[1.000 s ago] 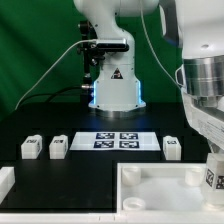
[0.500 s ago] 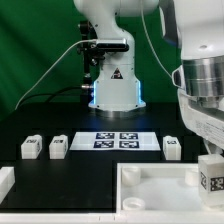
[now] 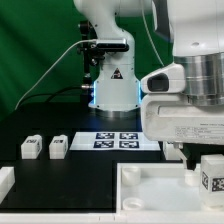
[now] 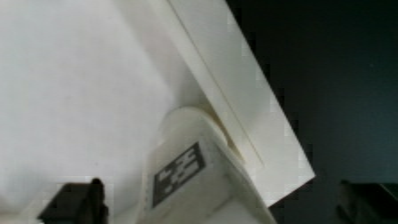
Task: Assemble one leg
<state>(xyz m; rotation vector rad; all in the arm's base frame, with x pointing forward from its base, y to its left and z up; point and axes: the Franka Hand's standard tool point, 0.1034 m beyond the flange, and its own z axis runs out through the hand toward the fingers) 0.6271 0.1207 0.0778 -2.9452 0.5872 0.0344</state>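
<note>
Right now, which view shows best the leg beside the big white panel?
The exterior view: the leg stands sharp, its tag facing the camera, though at the frame's edge. The wrist view shows it blurred, tag skewed, beside the panel.

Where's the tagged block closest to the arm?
The leg is low on the exterior view's right, at the white panel's right edge, beneath the arm.

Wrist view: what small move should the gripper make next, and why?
Probably close the gripper on the leg: it lies between the fingertips, which stand wide apart and seem clear of it, by the panel's edge. Lowering first may be needed; depth is hard to judge.
</note>
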